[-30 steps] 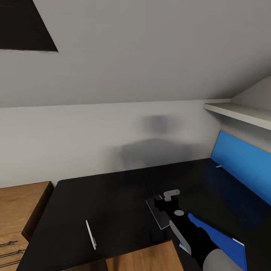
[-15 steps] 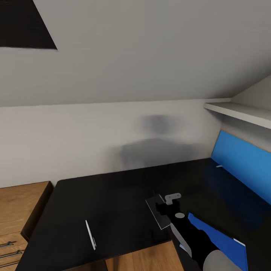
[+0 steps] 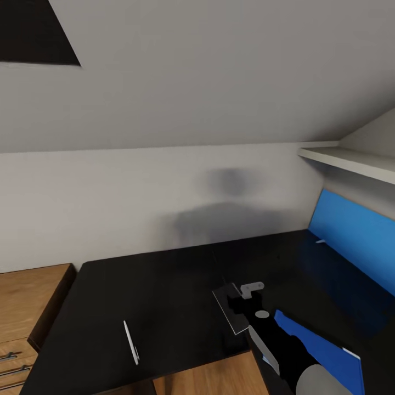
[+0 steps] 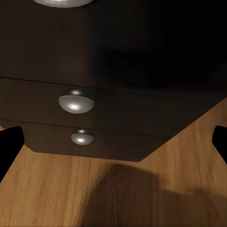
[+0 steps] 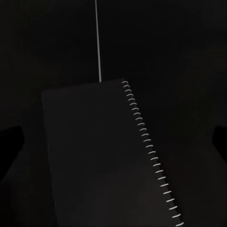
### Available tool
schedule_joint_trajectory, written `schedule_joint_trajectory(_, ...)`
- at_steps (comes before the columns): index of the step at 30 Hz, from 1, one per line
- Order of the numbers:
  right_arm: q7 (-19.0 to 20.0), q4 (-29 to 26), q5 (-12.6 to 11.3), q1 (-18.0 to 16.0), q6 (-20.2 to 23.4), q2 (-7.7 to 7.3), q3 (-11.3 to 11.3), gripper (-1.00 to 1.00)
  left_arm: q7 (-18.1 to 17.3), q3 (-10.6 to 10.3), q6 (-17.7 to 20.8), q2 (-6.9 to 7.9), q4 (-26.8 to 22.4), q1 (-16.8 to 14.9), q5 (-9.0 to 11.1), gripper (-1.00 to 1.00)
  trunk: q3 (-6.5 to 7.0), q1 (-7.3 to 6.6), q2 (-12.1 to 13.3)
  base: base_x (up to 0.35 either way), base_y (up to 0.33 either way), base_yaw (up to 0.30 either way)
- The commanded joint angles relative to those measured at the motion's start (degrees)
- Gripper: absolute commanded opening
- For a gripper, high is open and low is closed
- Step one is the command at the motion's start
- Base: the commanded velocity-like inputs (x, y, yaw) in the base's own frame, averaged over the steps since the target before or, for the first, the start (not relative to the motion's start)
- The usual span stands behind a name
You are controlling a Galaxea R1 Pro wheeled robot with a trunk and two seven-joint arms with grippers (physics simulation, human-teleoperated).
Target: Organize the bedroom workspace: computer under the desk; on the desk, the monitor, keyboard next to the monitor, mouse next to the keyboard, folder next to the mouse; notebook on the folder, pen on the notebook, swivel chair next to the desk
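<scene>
Holding nearly steady since a second ago, the right gripper (image 3: pixel 241 300) hangs over the thin dark spiral-bound notebook (image 3: pixel 230 312) on the long black desk (image 3: pixel 142 291), fingers apart; only the head view has drifted slightly. The bright blue folder (image 3: pixel 318 351) lies just beside, so grasping comes next.

Desk (image 3: pixel 164 296): glossy black top, faint grey reflections. Drawer unit (image 4: pixel 118 113) in the left wrist view: black fronts, round silver knobs (image 4: pixel 76 102). Notebook (image 3: pixel 230 310): dark grey to black cover; white wire spiral binding along one edge in the right wrist view (image 5: pixel 94 156). Pen (image 3: pixel 131 342): silvery white. Folder (image 3: pixel 323 351): bright blue with a pale edge. Upright panel (image 3: pixel 354 236) at the desk's far right: same bright blue. Walls (image 3: pixel 192 109): pale grey with a soft dark smudge of shadow. Shelf (image 3: pixel 351 163): off-white. Dresser (image 3: pixel 27 307): warm light brown wood grain. Floor (image 4: pixel 142 189): honey-coloured planks. Right gripper (image 3: pixel 249 291): black body, light grey parts.
</scene>
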Motion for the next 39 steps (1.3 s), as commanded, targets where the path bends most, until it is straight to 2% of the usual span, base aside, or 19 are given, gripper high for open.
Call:
schedule_joint_trajectory(1,-0.6,-0.1,-0.5,-0.1,0.3,-0.09,0.4,1.0,-0.5,-0.2,-0.1,0.01,0.0,0.0,0.6,1.0,-0.28,0.24,-0.5,0.0,0.0,0.0)
schedule_joint_trajectory(39,-0.4,0.2,-0.8,-0.1,0.5,-0.19,0.3,1.0,-0.5,-0.1,-0.1,0.13,0.0,0.0,0.7,1.0,-7.1,8.59,-15.7,0.0,0.0,0.0)
